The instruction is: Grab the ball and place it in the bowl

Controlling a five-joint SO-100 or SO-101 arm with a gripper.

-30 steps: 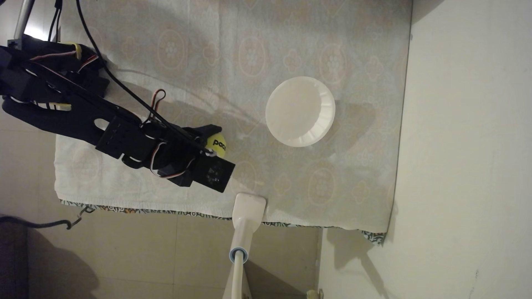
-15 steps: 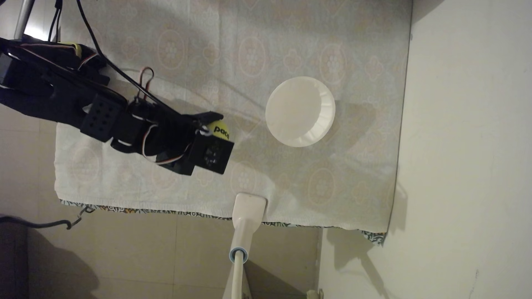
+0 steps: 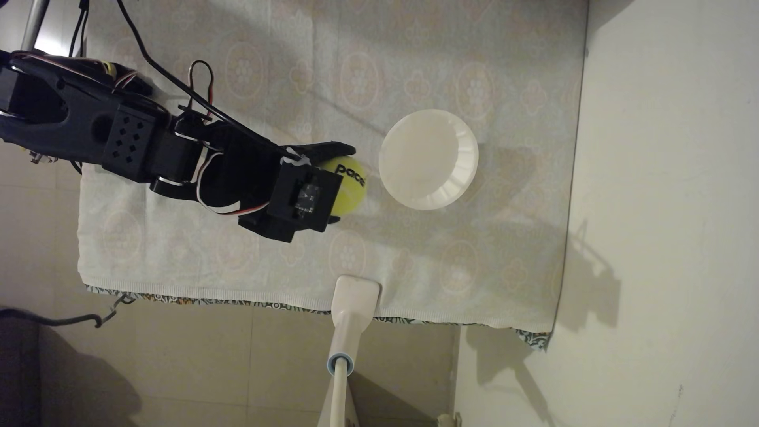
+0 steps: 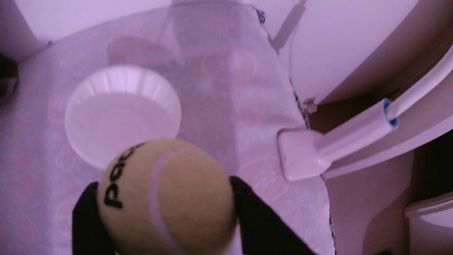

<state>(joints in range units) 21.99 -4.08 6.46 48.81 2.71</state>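
A dim room frames a bench (image 3: 451,262) draped in a pale cloth printed with faint floral medallions, with tiled floor below it and a plain white wall at three o'clock in the fixed view.

The fuzzy yellow-green tennis ball with black lettering (image 3: 349,187) is off the cloth, clenched between the black two-finger jaws of the gripper (image 3: 343,184); in the wrist view the ball (image 4: 169,196) sits with one dark finger (image 4: 85,215) pressed against its nine o'clock side and the other against its three o'clock side, white seam facing the camera. Compared with a second ago, the ball has been carried toward three o'clock and looks larger in the fixed view, which suggests it has been lifted as well as moved. It now hangs just beside the round white ribbed plastic bowl (image 3: 460,172), at the bowl's nine o'clock, close to the rim but not yet over it. In the wrist view the bowl (image 4: 157,88) lies at twelve o'clock of the ball, its near rim hidden behind the ball.

The black arm (image 3: 131,143) reaches in from nine o'clock, trailing black and red-white cables. At six o'clock of the bowl, well apart, a white paddle-shaped handle with a blue ring (image 3: 355,295) rests on the cloth's edge.

The grasp appears done and the carry well along; what seems left is a short further reach toward three o'clock until the ball is over the bowl's middle, then letting go. Releasing early could drop it on the thin rim and tip the bowl.
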